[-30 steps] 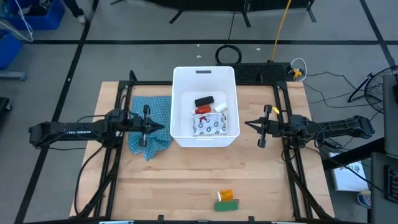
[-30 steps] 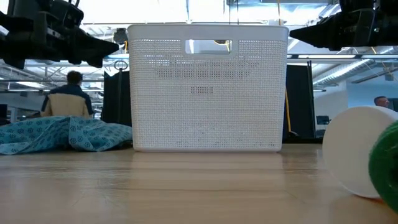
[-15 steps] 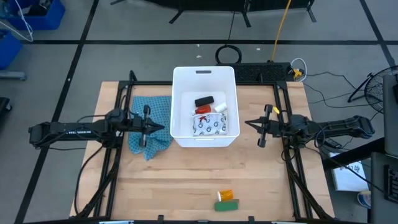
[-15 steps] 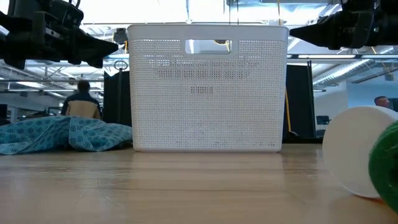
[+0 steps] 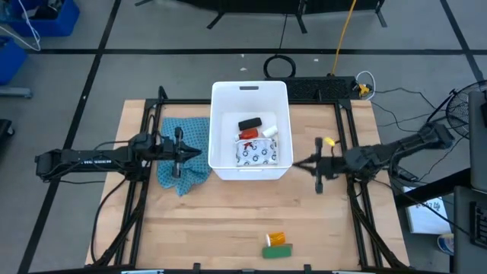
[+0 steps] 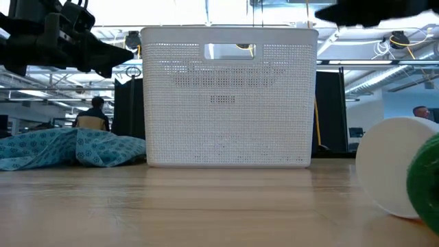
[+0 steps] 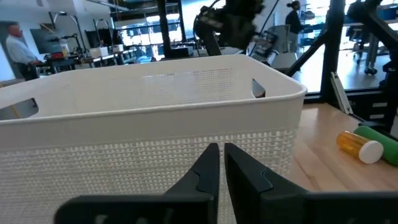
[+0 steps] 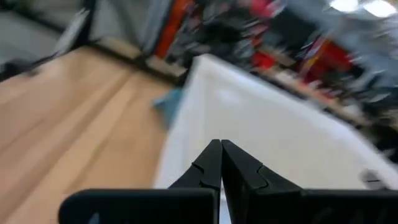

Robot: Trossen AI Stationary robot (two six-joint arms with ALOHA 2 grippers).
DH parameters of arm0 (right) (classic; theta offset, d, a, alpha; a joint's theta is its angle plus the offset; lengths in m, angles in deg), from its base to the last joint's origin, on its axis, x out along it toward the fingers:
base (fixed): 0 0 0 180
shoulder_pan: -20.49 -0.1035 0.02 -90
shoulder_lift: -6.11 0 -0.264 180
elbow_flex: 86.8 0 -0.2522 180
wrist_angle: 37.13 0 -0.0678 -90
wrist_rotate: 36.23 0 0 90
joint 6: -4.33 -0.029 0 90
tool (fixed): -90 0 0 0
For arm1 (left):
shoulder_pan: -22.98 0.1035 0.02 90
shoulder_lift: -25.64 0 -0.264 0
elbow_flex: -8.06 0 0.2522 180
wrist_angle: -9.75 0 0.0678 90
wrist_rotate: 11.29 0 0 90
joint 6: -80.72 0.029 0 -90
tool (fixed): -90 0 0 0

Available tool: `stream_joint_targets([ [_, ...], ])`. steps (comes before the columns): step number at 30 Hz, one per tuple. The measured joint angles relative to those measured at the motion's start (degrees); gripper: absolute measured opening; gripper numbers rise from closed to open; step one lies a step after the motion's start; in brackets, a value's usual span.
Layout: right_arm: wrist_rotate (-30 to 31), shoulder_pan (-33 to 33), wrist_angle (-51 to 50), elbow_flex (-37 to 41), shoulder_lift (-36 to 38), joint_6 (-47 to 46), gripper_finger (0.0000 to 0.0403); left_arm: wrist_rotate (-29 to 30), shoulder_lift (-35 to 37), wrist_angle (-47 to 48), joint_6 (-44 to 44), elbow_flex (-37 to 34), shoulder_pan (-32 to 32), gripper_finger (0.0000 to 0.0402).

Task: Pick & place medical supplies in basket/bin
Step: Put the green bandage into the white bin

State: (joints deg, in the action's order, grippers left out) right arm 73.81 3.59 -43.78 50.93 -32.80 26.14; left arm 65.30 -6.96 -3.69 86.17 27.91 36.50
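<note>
Two items, orange vial [image 5: 276, 237] and green packet [image 5: 277, 250], wait lower centre; right gripper [image 5: 295, 163], clenched empty beside the tub [image 5: 250, 92], must reach them

A pale wooden table [image 5: 205, 221] is carrying everything; a white tub [image 5: 223, 161] is sitting on its far middle; a teal checked cloth [image 5: 192, 152] is lying crumpled just left of the tub; an orange vial [image 5: 275, 237] and a green packet [image 5: 277, 250] are lying together at the near edge, right of centre.
</note>
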Motion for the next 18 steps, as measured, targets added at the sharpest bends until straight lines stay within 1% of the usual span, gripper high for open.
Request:
stream_joint_targets([
  [3, 0.93, -5.74, -9.83, -8.54, -6.84, -3.88, 0.0, 0.02, 0.0, -0.04, 0.0, 0.0, 0.0, 0.0013],
  [7, 1.03, -11.85, -17.41, -18.67, -14.82, -11.96, 0.0, 0.02, 0.0, -0.11, 0.0, 0.0, 0.0, 0.0003],
  [12, 1.25, -18.42, -23.62, -29.69, -24.41, -21.28, 0.0, 0.03, 0.0, -0.11, 0.0, 0.0, 0.0, 0.0023],
  [15, 2.58, -21.88, -25.92, -35.37, -30.94, -25.09, 0.0, 0.02, 0.0, -0.11, -0.24, 0.0, 0.0, 0.0034],
  [18, 2.59, -24.34, -29.15, -40.22, -37.56, -29.38, 0.0, 0.23, 0.0, -0.11, -1.18, 0.02, 0.0, 0.004],
])
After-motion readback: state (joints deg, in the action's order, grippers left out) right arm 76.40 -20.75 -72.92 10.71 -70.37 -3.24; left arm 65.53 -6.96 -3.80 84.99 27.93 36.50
